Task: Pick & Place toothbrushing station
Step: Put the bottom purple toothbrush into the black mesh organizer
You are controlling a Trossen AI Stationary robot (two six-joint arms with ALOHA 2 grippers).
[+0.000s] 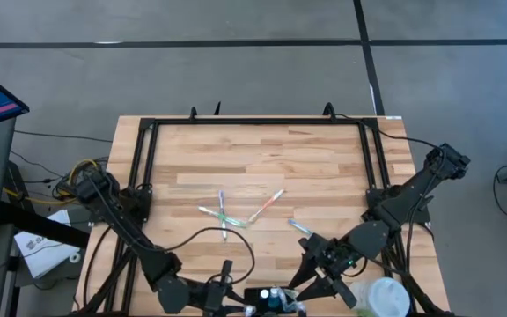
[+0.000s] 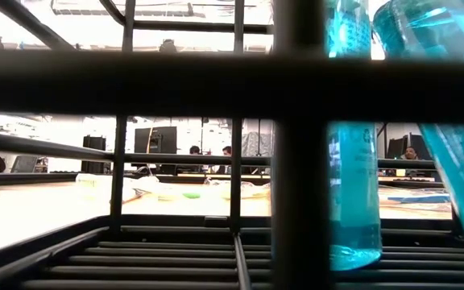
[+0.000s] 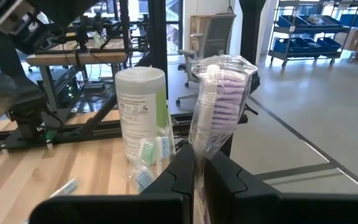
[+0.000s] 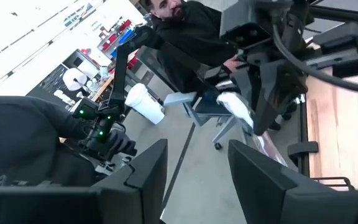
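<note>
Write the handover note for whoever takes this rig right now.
Left gripper: shut on a clear packet with a purple brush inside, at the table's near edge.
Right gripper: open, empty, close beside it.
Toothbrushing station: seemingly the dark item between the grippers, mostly cut off in the high view.
Done: packet picked up.
Left: place the packet; loose toothbrushes lie mid-table.

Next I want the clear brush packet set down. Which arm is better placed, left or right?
Left. The left end effector is shut on the clear brush packet, held upright. The right end effector is open, empty and aimed off the table, so it would likely need a handover.
</note>
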